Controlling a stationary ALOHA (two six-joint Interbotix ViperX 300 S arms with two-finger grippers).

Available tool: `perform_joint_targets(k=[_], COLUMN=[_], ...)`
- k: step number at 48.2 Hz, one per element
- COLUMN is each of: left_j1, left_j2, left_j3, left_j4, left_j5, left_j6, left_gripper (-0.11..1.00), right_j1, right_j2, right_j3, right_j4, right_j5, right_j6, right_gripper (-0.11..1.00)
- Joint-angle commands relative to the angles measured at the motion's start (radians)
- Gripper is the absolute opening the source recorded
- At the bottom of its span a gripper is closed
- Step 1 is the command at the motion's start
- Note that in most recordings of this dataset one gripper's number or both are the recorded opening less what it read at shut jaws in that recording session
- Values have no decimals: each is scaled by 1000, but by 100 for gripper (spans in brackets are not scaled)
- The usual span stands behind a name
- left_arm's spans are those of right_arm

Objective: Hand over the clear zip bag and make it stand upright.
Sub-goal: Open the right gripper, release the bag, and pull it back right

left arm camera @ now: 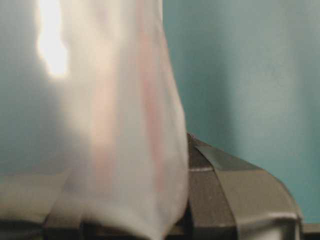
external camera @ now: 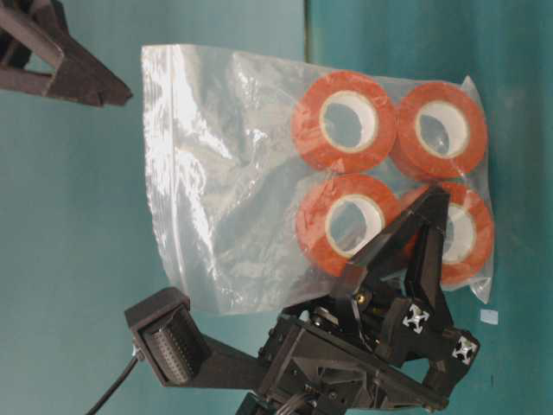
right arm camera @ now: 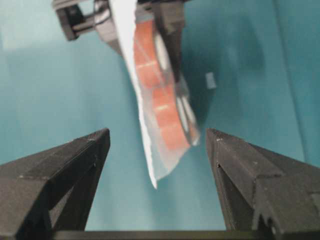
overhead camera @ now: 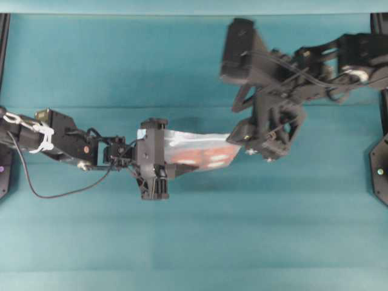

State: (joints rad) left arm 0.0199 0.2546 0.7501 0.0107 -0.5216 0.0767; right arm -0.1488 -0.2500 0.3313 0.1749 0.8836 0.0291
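While the left gripper (overhead camera: 159, 159) is clamped on one end of the clear zip bag (overhead camera: 197, 150), the bag hangs in the air above the table (overhead camera: 194, 242), its tape rolls (external camera: 346, 121) filling the lower half by the gripper's fingers. Further right, the right gripper (right arm camera: 157, 150) stands wide apart with its fingers above the bag's free edge, not touching it; if it closes on thin film beside the rolls, the load could sag and slip out at handover.

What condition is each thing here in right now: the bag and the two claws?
clear zip bag: held off the table, four orange tape rolls inside.
left gripper: shut on the bag's end.
right gripper: open, jaws above the bag's free end, not touching.
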Motion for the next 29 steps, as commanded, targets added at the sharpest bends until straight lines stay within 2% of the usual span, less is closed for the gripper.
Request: perform_joint_targets(k=[1,29], left_j1=[-5,-2], left_j2=[-11,-12], left_j3=[-9,-11], left_j4=[2,2], left_j5=[2,12], left_j6=[2,-2], left_gripper=[25,25], right_j1=[-2,-2], right_j2=[-43,-150], right_j3=[8,132], right_j4=[0,2], right_j5=[-20,-129], right_j6=[8,0], right_gripper=[85,85])
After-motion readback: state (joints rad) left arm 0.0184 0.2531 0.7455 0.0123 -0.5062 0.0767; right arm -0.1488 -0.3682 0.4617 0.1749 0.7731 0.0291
